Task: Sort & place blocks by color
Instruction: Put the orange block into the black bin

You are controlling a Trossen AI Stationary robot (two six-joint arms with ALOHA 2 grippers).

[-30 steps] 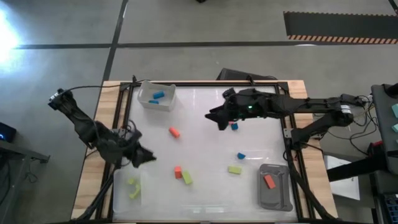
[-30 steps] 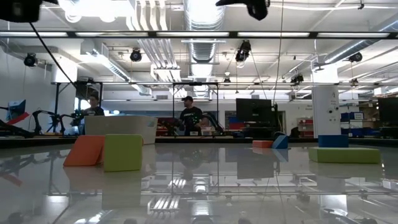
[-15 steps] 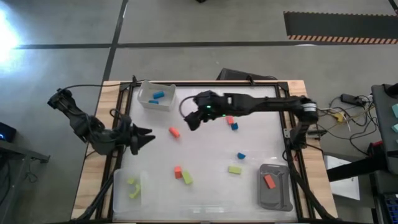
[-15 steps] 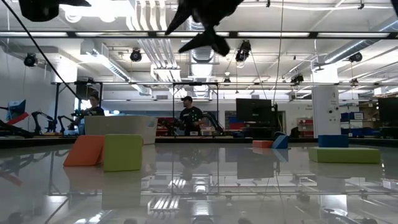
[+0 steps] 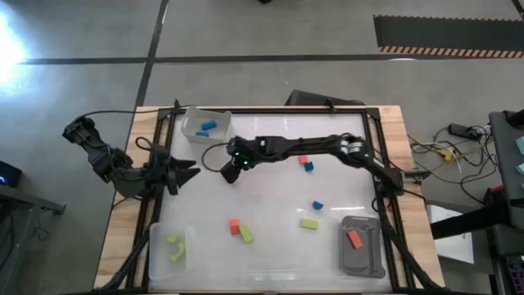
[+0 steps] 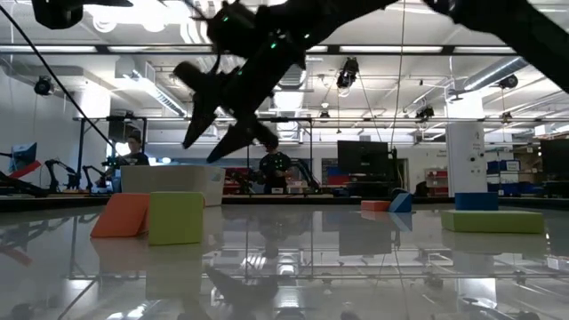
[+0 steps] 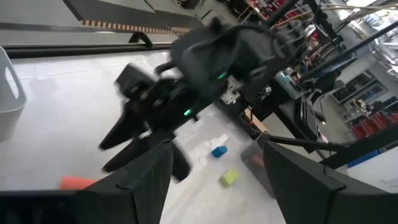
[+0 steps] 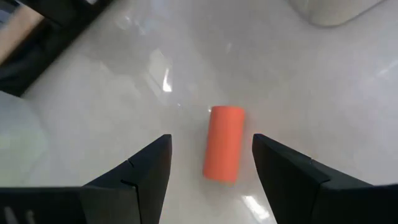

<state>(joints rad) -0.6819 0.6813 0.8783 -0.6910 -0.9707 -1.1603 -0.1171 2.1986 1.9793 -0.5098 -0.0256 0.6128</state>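
My right gripper (image 5: 233, 166) (image 8: 211, 140) is open and hovers over a lone orange-red block (image 8: 224, 143) that lies flat on the white table, one finger on either side of it without touching. In the low view this gripper (image 6: 218, 120) hangs above the table, slanting down. My left gripper (image 5: 192, 172) (image 7: 214, 146) is open, waits near the table's left edge and faces the right gripper. Other blocks lie loose: an orange-red and a yellow-green pair (image 5: 240, 230), a yellow-green one (image 5: 309, 223), two blue ones (image 5: 317, 206) (image 5: 309, 166) and an orange-red one (image 5: 302, 159).
A white tray (image 5: 219, 123) at the far left holds blue blocks. A clear tray (image 5: 160, 254) at the near left holds yellow-green blocks. A grey tray (image 5: 364, 254) at the near right holds an orange-red block. A black frame (image 5: 381, 176) borders the table. People stand in the room beyond.
My right arm has swept from the table's far middle toward its left and come down over the lone orange-red block, fingers staying open. My left gripper has moved from near the near-left tray toward the far edge and now sits level by the left edge.
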